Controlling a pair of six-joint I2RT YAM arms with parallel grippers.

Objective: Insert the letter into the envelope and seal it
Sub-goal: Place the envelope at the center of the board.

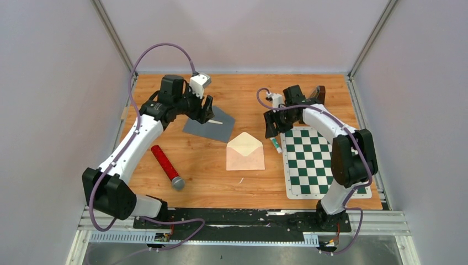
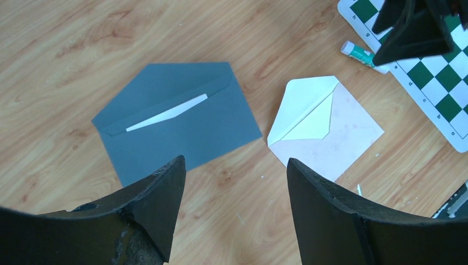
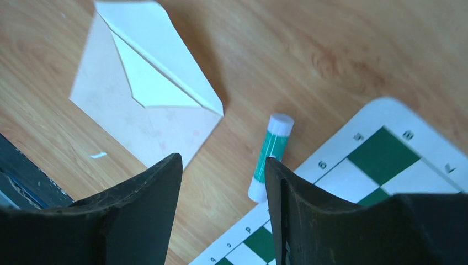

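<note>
A grey envelope point(image 1: 209, 128) lies flat at the back left with its flap open. A white slip of paper point(image 1: 215, 121) pokes out of its pocket, also seen in the left wrist view point(image 2: 168, 112). A cream envelope point(image 1: 245, 154) lies mid-table with its flap open, and shows in the right wrist view point(image 3: 127, 121). My left gripper point(image 1: 207, 110) hovers over the grey envelope point(image 2: 182, 132), open and empty. My right gripper point(image 1: 273, 128) hovers open and empty above a green-and-white glue stick point(image 1: 275, 145), which lies between the cream envelope and the board point(image 3: 270, 154).
A green-and-white chessboard mat point(image 1: 314, 160) covers the right side of the table. A red cylinder with a grey end point(image 1: 165, 164) lies at the front left. Grey walls close in the back and sides. Small white scraps lie near the front edge.
</note>
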